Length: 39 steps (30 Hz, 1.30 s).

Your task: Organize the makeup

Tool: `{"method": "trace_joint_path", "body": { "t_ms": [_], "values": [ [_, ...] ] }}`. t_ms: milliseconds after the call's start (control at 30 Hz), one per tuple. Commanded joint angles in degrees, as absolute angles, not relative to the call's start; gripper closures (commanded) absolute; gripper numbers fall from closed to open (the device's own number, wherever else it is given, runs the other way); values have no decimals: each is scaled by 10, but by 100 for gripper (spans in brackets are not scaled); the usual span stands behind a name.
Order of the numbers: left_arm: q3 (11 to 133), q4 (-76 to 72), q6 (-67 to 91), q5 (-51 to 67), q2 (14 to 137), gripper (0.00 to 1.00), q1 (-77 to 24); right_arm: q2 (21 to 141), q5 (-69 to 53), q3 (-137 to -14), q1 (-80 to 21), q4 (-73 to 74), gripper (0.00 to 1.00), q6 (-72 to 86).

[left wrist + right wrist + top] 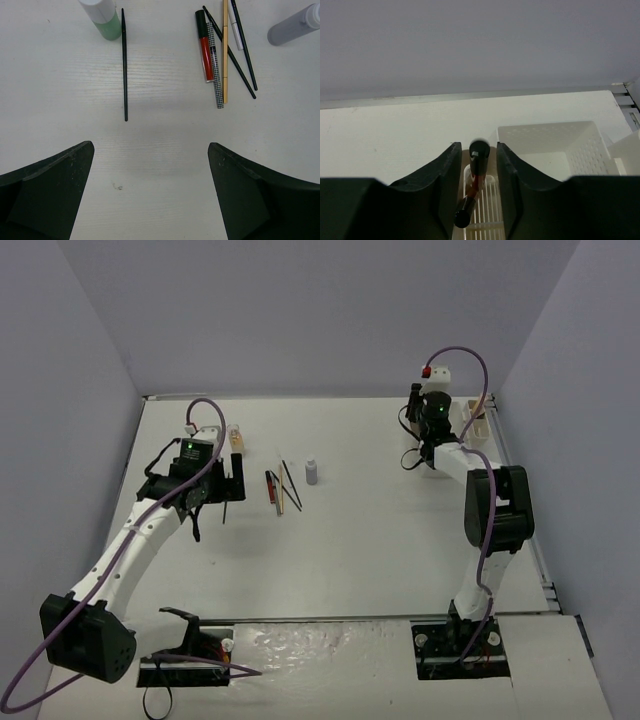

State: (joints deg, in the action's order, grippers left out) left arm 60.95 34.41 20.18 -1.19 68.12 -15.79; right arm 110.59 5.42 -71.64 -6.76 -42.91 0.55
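**Top external.** The left gripper (232, 480) hovers at 9 o'clock of the loose makeup (283, 490). The right arm (470, 475) reaches to the white box (478, 420), at 2 o'clock on the table (350, 560).

**Left wrist.** The left gripper (150, 146) is spread wide and holds nothing. A lone black pencil (124, 65) lies at 12 o'clock, long axis 12–6, with a green bottle (102, 15) at 11. A red gloss tube (203, 50) and a tan stick (225, 50) at 1 o'clock run nearly parallel to it. The jaws already stand across the pencil's axis, so advancing toward 12 and centring should suffice.

**Right wrist.** The right gripper (477, 150) is narrow and opening on a tube (478, 175). Its cap is at 12 and its lower end toward 7, above the box's slatted compartment (487, 210). It is already being released into the box.
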Motion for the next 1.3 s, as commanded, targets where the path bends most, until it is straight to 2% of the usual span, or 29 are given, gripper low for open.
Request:
{"method": "trace_joint_path", "body": {
  "t_ms": [0,267,433,567,800,900,1267],
  "values": [
    [621,328,205,-5,675,3,-152,1078,37,-748,-63,-467,61,20],
    [621,326,217,16,681,3,-152,961,29,-726,-63,-387,32,15],
    [625,327,225,40,699,3,-152,852,21,-715,-63,-276,11,28],
    [636,327,251,64,726,3,-154,750,25,-690,-62,-174,0,59],
    [670,332,299,77,790,5,-163,558,-12,-597,-63,-63,0,120],
    [689,329,325,76,840,10,-165,475,-33,-554,-64,-51,0,132],
    [762,303,387,55,996,47,-191,385,-73,-497,-65,-20,0,151]
  ]
}}
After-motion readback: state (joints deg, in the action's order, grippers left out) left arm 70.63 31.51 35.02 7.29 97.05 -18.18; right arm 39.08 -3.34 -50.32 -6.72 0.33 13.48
